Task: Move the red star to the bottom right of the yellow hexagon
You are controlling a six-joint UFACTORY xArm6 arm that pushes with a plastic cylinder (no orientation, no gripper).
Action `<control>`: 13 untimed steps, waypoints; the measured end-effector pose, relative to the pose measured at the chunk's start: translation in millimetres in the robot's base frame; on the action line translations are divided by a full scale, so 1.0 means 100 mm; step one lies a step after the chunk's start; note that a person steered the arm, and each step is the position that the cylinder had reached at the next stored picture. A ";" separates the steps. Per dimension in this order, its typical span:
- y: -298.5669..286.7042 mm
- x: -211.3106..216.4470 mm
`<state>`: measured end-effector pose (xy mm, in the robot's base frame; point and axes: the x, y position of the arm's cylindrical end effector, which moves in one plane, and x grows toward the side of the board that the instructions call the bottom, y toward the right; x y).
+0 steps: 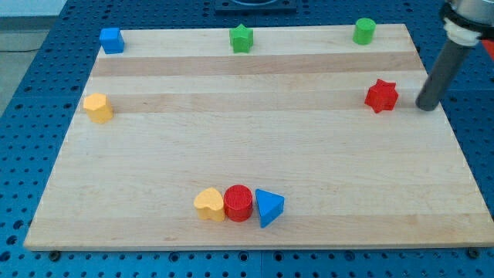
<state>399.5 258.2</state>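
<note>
The red star [381, 95] lies near the view's right edge of the wooden board, in the upper half. The yellow hexagon [98, 107] lies far away at the view's left edge, at about the same height. My tip [427, 106] is the lower end of the dark rod, just to the right of the red star with a small gap between them, not touching it.
A blue block [112, 39], a green star [241, 38] and a green cylinder [364, 31] line the board's top edge. A yellow heart [209, 205], a red cylinder [238, 202] and a blue triangle [268, 206] sit side by side near the bottom edge [255, 247].
</note>
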 end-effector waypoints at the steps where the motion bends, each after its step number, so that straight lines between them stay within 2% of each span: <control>1: -0.48 0.00; 2: -0.90 -0.07; 4: -1.17 -0.52; 5: -1.62 -0.73; 6: -2.06 -0.71; 8: -2.22 -0.19; 10: -2.29 0.56; 11: -2.52 0.73; 13: -3.47 0.73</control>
<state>472.3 -88.5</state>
